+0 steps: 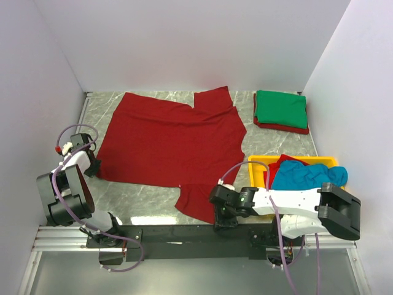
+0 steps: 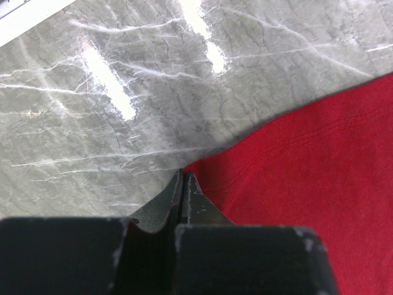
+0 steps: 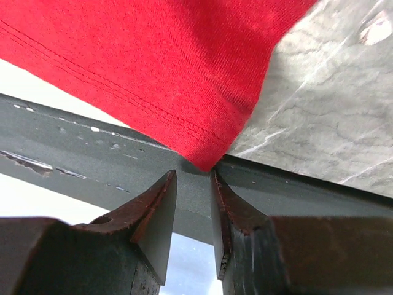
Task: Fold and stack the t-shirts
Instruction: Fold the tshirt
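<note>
Three views, and each gives you something the others keep back. From above you get the whole layout: the spread red t-shirt [image 1: 172, 141] lies flat across the middle of the desk [image 1: 147, 206]. A green t-shirt [image 1: 280, 109] sits folded on top of a folded red t-shirt [image 1: 282, 128] at the far right corner. A teal t-shirt [image 1: 301, 175] and another crumpled red one [image 1: 284, 163] are heaped in the yellow tray [image 1: 258, 163] beside your right arm. That view is too coarse to read either tool.

Your left wrist camera settles the left tool [image 2: 184, 181]: its tips are pressed together, right at the edge of the spread shirt's near left corner, with bare marble on the other side. You cannot tell from it whether any cloth is caught between them.

Your right wrist camera shows the right tool [image 3: 193, 178] with its tips a narrow gap apart and nothing between them. The hemmed corner of the near sleeve [image 3: 209, 92] hangs over the desk's front edge, against the dark rail [image 3: 92, 160], just beyond the tips and not yet inside the gap. From above, that sleeve is the part of the shirt nearest you, with the right tool just beside it.
</note>
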